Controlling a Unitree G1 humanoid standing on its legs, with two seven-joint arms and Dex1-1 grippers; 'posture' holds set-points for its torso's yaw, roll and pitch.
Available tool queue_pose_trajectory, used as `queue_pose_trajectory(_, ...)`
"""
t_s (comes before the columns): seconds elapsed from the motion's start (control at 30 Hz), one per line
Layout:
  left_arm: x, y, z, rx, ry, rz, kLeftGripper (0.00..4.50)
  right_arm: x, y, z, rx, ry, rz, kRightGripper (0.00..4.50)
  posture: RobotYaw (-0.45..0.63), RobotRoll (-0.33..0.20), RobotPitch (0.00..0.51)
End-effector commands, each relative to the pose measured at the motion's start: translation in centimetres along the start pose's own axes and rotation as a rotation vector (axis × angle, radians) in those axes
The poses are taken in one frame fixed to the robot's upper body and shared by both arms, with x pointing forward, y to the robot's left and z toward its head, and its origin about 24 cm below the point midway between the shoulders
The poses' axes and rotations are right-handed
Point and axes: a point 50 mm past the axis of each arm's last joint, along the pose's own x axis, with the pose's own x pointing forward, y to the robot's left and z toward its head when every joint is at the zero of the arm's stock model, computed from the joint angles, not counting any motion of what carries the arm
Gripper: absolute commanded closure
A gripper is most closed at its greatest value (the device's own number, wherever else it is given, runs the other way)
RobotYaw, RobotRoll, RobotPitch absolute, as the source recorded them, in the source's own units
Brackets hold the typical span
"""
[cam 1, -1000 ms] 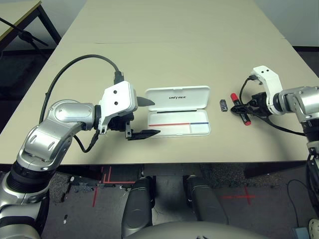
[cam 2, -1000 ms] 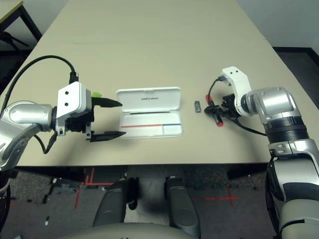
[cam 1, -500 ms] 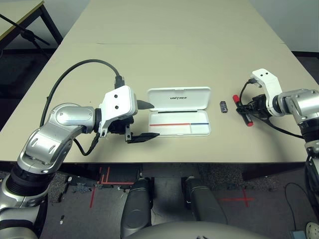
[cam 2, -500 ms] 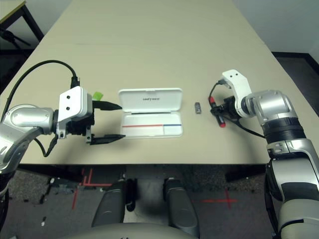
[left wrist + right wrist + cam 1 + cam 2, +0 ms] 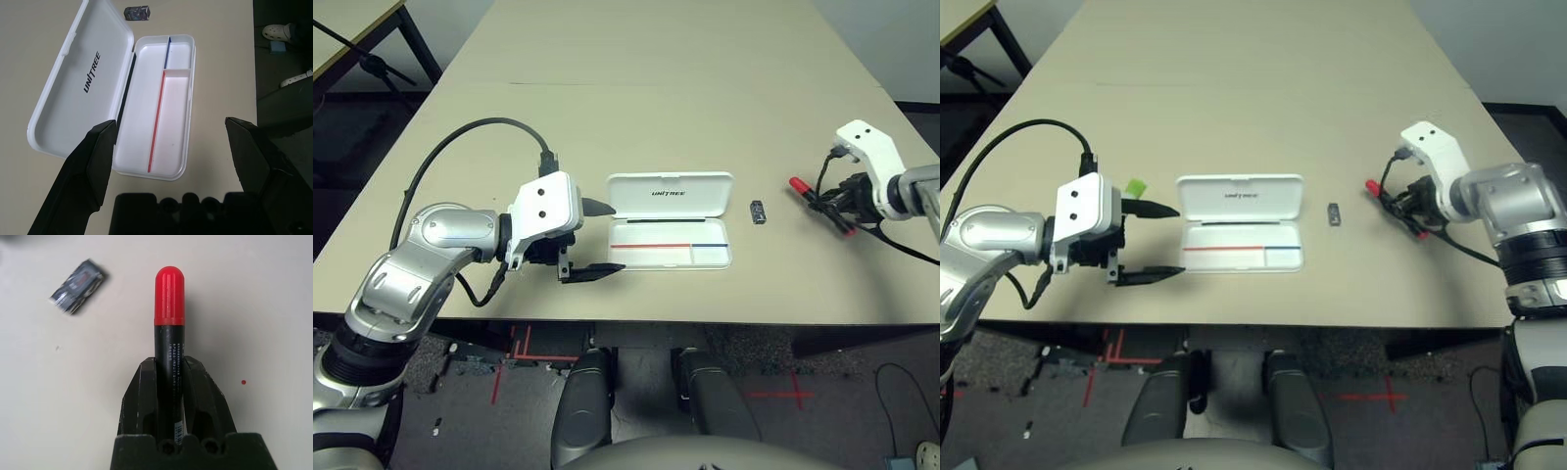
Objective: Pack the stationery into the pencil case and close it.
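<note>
Since a second earlier, the right gripper [image 5: 829, 201] had lifted the red marker [image 5: 169, 318] off the desk [image 5: 656, 117] and drawn back to the robot's right, away from the grey clip-like piece [image 5: 759, 211] beside which the marker had lain. Its fingers were closed tight on the marker's black barrel, with the red cap standing well out beyond the fingertips. The clip-like piece remained on the desk between the gripper and the pencil case [image 5: 671, 220]. That case lay open, lid flat toward the far side, its striped tray bare. Beyond it the left gripper [image 5: 592, 235] hovered just beside the case's left end with its fingers spread wide and nothing in them. A green highlighter [image 5: 1136, 186] peeked out behind that gripper.

To do the carry well, I judged the marker should travel over the clip-like piece without brushing it, then be turned to lie along the tray's long compartment before release, kept low enough not to bounce. The left gripper looked well placed to steady the case.
</note>
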Motion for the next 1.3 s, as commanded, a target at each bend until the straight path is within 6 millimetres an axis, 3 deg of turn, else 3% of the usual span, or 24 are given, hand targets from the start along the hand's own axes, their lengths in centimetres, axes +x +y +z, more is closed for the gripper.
queue_pose_trajectory(0.03,0.2,-0.2,-0.6,-0.008,0.023,-0.025,0.0,-0.9,0.7,1.0,-0.152,-0.012,0.093,4.01,0.06,0.0,0.165)
queue_pose_trajectory(0.27,0.2,-0.1,-0.8,-0.005,0.043,-0.039,0.0,-1.8,2.5,3.3,-0.387,-0.05,0.333,4.01,0.05,0.0,0.166)
queue_pose_trajectory(0.47,0.2,0.2,-0.8,-0.004,0.056,-0.033,0.0,-1.8,4.2,4.6,-0.471,-0.094,0.479,4.01,0.07,0.0,0.165)
queue_pose_trajectory(0.73,0.1,0.4,-0.5,-0.007,0.066,-0.027,0.0,-0.3,7.4,6.5,-0.554,-0.155,0.622,4.01,0.08,0.0,0.163)
queue_pose_trajectory(1.1,0.3,0.2,-0.2,-0.011,0.075,-0.027,0.0,1.3,9.8,7.9,-0.608,-0.148,0.693,4.01,0.09,0.0,0.166)
queue_pose_trajectory(1.3,0.2,-0.6,-0.4,-0.014,0.083,-0.028,0.0,3.7,12.8,9.5,-0.684,-0.192,0.72,4.01,0.09,0.0,0.16)
